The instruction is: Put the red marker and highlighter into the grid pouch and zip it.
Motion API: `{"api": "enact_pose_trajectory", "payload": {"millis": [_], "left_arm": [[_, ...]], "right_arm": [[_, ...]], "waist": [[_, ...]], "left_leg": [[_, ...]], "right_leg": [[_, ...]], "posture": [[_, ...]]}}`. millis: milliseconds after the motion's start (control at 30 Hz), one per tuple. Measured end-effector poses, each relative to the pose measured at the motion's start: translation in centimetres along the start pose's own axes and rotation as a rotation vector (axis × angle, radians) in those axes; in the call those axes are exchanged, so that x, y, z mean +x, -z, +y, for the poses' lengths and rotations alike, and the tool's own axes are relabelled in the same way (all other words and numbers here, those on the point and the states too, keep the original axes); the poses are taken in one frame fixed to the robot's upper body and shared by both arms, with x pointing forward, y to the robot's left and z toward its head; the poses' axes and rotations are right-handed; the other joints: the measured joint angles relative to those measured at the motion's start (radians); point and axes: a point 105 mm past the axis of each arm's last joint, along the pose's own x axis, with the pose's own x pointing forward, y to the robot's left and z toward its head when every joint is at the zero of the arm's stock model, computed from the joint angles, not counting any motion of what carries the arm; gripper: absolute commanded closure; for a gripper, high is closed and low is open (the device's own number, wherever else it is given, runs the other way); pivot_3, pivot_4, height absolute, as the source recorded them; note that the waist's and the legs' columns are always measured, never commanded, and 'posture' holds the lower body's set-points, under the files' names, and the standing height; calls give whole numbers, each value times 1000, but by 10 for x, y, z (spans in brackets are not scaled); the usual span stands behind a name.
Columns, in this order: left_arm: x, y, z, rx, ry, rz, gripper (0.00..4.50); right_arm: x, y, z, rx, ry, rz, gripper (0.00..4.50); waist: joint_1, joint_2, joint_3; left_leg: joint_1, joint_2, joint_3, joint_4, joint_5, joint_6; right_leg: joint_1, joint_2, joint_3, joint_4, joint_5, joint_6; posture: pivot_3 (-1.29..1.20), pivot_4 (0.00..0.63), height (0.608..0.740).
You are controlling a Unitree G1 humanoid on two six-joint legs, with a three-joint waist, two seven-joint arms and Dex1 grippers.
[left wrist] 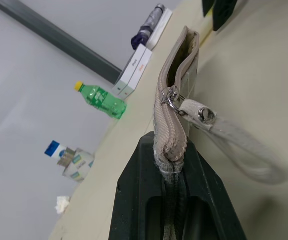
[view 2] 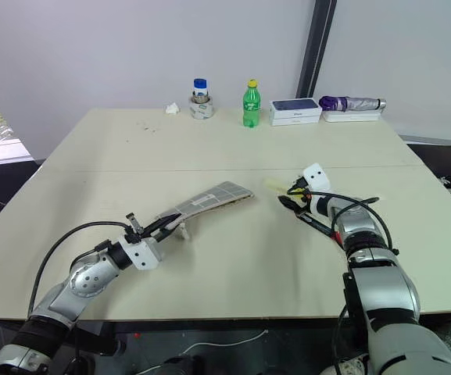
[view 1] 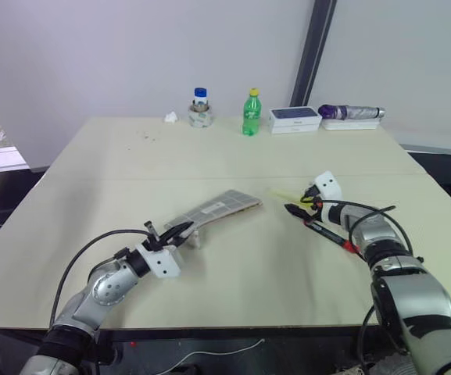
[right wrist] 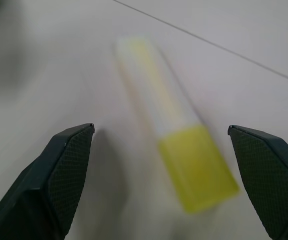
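The grid pouch [view 1: 219, 206] lies across the middle of the table, its near end lifted. My left gripper [view 1: 178, 230] is shut on that end, pinching the zipper edge [left wrist: 171, 135], and a pale wrist strap [left wrist: 233, 145] hangs from the zip pull. The highlighter [right wrist: 176, 135], pale yellow with a brighter yellow cap, lies flat on the table just right of the pouch's far end [view 1: 281, 193]. My right gripper [view 1: 297, 205] is open just short of it, a finger [right wrist: 71, 160] to each side and nothing held. The red marker [view 1: 331, 234] lies on the table under my right wrist.
Along the far edge stand a blue-lidded jar [view 1: 200, 108], a green bottle [view 1: 251, 113], stacked white boxes [view 1: 294, 119] and a folded purple umbrella [view 1: 350, 112]. A crumpled scrap of paper [view 1: 170, 117] lies beside the jar. The beige table [view 1: 131, 172] is wide.
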Motion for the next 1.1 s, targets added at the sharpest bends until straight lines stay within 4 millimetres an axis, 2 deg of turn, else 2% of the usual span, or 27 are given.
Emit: {"api": "enact_pose_trajectory", "payload": {"millis": [100, 267, 433, 533, 600, 667, 733, 800, 900, 1000, 1100], "left_arm": [[1, -3, 1, 5, -5, -8, 4500], [1, -3, 1, 2, -7, -1, 4500], [1, -3, 2, 2, -10, -2, 4500], [2, -3, 2, 2, -11, -1, 4500], [2, -3, 2, -1, -12, -1, 4500], [3, -3, 3, -2, -14, 2, 4500], [3, -2, 3, -2, -15, 5, 4500], [2, -2, 3, -4, -17, 7, 4500], [2, -1, 4, -14, -25, 9, 4500], [3, -1, 5, -17, -27, 6, 4500], [3, 0, 4, -18, -24, 7, 4500]], "right_arm": [[1, 2, 0, 47, 3, 18, 937], [5, 1, 9, 82, -43, 19, 3552], [4, -3, 12, 82, -84, -1, 3586], [0, -20, 13, 55, -130, -64, 3586], [-8, -34, 13, 49, -177, -138, 3586], [-29, -43, 23, 2, -276, -221, 3586], [-50, -34, 39, -18, -351, -231, 3586], [-70, -13, 64, -10, -413, -202, 3586], [-91, 7, 97, 30, -478, -151, 3586], [-98, 7, 109, 14, -469, -150, 3586], [-92, 1, 113, 37, -434, -179, 3586]], "waist": [[-4, 0, 0], [-13, 0, 0], [-17, 1, 0], [-17, 2, 1], [-13, 2, 1], [-5, 2, 1], [3, 2, 1], [9, 2, 1], [6, 2, 1], [-1, 2, 1], [0, 2, 1]], "left_leg": [[0, 0, 0, 0, 0, 0], [0, 0, 0, 0, -1, 1], [0, 0, 0, -1, -1, 2], [0, 0, -1, -1, -1, 2], [-1, 0, -1, -1, -1, 2], [-1, 0, -2, -1, -1, 2], [-2, 0, -2, 0, -1, 2], [-2, 0, -3, 0, -2, 2], [-1, 0, -3, 1, -2, 3], [2, 0, -4, 1, -2, 3], [1, 0, -4, 1, -2, 3]], "right_leg": [[0, 0, 0, 0, 0, 0], [0, 0, 0, 0, 0, 0], [0, 0, 0, 0, 0, 0], [-1, 0, 0, 0, 0, 0], [-1, 0, 0, 0, 0, 0], [0, -1, -1, -1, 0, 0], [0, -1, -1, -2, 0, 0], [0, -1, -1, -2, 0, 0], [0, -1, 0, 0, 0, 0], [2, 0, 0, 1, 0, 0], [1, 1, 0, 1, 0, 0]], "posture": [[0, 150, 740], [0, 150, 740], [0, 150, 740], [0, 150, 740], [0, 150, 740], [0, 150, 740], [0, 150, 740], [0, 150, 740], [0, 150, 740], [0, 150, 740], [0, 150, 740]]}}
